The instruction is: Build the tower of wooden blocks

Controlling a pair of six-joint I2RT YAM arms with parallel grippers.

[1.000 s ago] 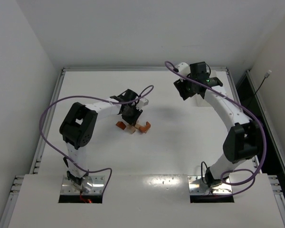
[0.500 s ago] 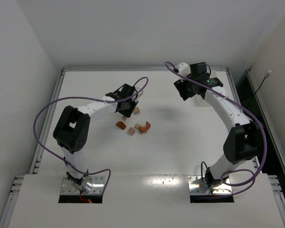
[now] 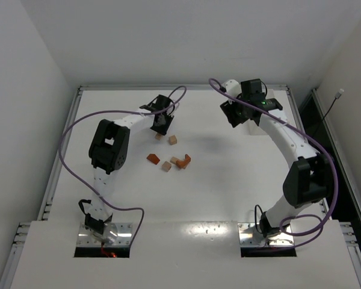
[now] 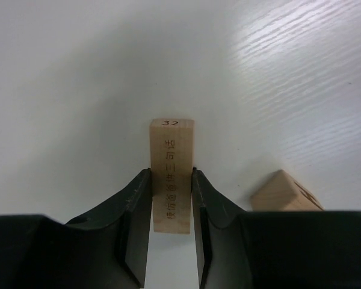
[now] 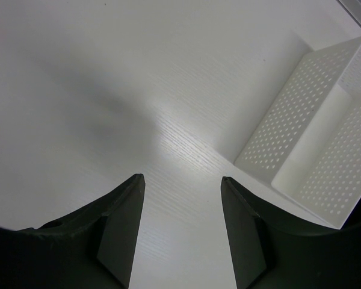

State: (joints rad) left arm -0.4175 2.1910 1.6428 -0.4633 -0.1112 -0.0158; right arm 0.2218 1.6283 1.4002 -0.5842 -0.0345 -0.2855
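My left gripper is shut on a light tan wooden bar with printed characters and "32" on its far end; the jaws press both of its long sides. The bar's tip shows under the gripper in the top view. A tan cube lies just right of it and also shows in the left wrist view. Nearer the front lie a reddish block, a second tan cube and a reddish-orange arch. No stacked tower is visible. My right gripper is open and empty, also in its wrist view.
A white perforated box stands on the table beside the right gripper, mostly hidden under the right arm in the top view. A raised rim borders the white table. Purple cables loop over both arms.
My left gripper has moved from the block cluster toward the back of the table, taking the tan bar with it. The right arm has not moved.
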